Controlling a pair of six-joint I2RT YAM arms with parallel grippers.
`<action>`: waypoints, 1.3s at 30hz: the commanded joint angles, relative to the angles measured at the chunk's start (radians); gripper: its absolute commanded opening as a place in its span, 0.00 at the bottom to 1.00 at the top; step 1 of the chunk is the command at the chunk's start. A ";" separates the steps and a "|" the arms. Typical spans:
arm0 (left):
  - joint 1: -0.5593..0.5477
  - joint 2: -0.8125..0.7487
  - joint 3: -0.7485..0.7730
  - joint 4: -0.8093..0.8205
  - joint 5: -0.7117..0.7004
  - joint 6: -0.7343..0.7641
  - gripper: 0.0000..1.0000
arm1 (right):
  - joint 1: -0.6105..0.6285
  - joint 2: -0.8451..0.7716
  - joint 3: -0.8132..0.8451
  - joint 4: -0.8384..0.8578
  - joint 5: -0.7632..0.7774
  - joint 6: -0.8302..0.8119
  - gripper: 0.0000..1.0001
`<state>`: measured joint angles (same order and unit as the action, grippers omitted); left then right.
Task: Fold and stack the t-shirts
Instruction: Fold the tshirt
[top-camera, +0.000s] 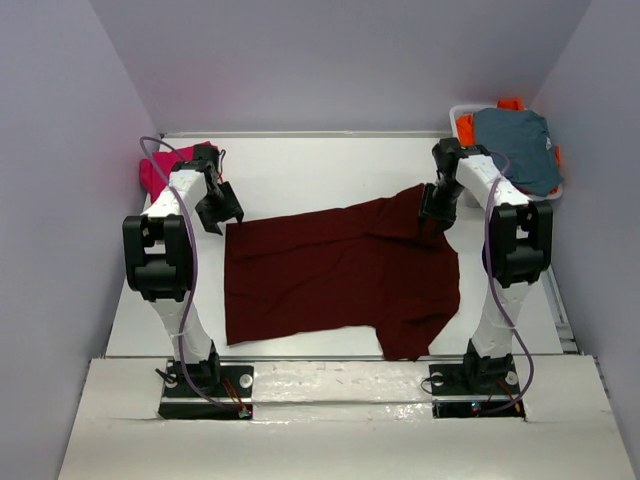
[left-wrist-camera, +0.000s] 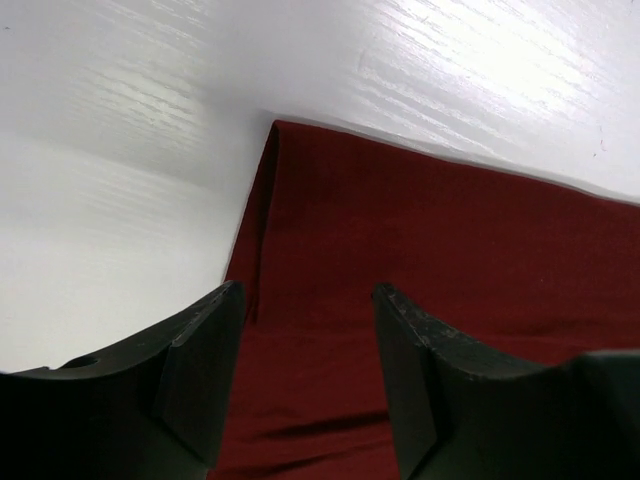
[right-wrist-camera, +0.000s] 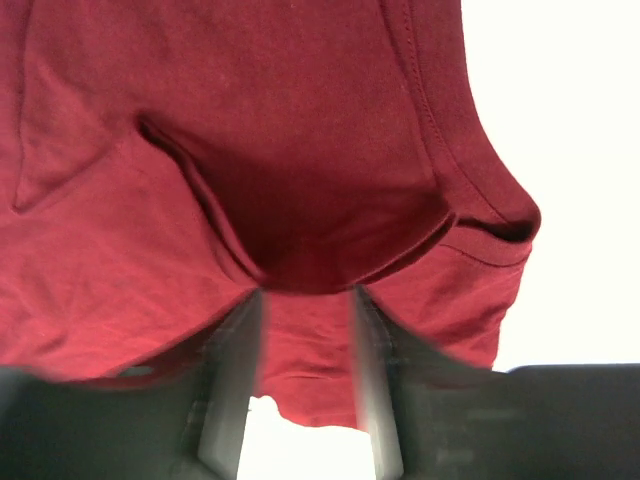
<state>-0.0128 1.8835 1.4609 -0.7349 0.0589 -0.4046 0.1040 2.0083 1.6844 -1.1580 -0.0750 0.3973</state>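
A large dark maroon t-shirt (top-camera: 340, 275) lies spread on the white table (top-camera: 300, 170), one sleeve pointing to the near edge. My left gripper (top-camera: 222, 212) hovers over its far left corner. In the left wrist view that gripper (left-wrist-camera: 308, 290) is open, nothing between the fingers, the folded cloth edge (left-wrist-camera: 262, 200) just below. My right gripper (top-camera: 432, 222) is at the shirt's far right sleeve. In the right wrist view its jaws (right-wrist-camera: 305, 300) stand apart and blurred, with a bulge of maroon cloth (right-wrist-camera: 300, 220) behind the tips. A magenta-pink t-shirt (top-camera: 158, 170) lies behind the left arm.
A white basket (top-camera: 460, 108) at the far right corner holds a grey-blue garment (top-camera: 515, 145) over an orange one (top-camera: 465, 128). Grey walls close in the table on three sides. Both arm bases sit at the near edge.
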 joint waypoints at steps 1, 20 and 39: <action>0.002 -0.049 0.032 -0.026 -0.004 0.001 0.65 | -0.006 -0.060 -0.006 0.031 -0.037 -0.015 0.55; 0.002 0.034 0.067 0.029 -0.028 -0.007 0.62 | -0.006 -0.039 0.026 0.107 -0.039 0.021 0.61; 0.002 0.091 0.156 0.017 0.015 -0.003 0.61 | -0.024 0.253 0.438 0.115 0.225 0.078 0.59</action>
<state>-0.0128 1.9968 1.5848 -0.7021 0.0605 -0.4095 0.0967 2.2211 1.9896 -1.0389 0.0463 0.4686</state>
